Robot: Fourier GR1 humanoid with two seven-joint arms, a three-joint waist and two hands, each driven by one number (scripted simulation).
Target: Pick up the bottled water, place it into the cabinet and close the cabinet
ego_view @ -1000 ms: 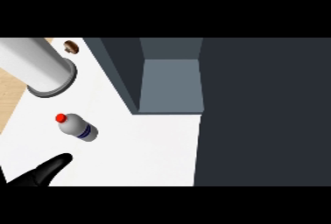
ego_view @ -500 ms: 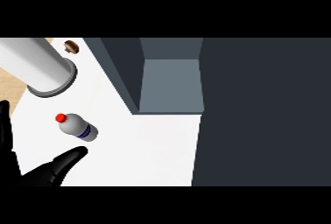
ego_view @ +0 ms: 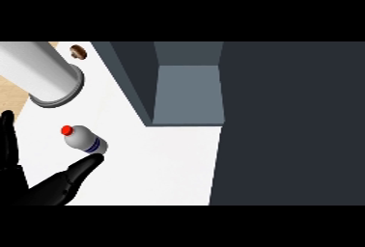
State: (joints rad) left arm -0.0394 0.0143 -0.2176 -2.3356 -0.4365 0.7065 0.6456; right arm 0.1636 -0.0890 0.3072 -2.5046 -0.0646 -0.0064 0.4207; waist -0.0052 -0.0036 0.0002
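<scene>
Left hand (ego_view: pixel 49 186), fingers spread, sits near the bottled water (ego_view: pixel 84 141) on the white counter (ego_view: pixel 167 169) beside the cabinet (ego_view: pixel 189 91).

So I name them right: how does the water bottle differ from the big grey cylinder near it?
The water bottle is small, the grey cylinder far bigger. The bottle has a red cap and blue band; the cylinder is plain with a darker rim. Both are pale and round.

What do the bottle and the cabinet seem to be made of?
The bottle is probably plastic: whitish, slightly glossy, with a red cap and a blue band. The cabinet shows flat dark grey panels with a matte finish, perhaps painted; wood or metal cannot be told.
</scene>
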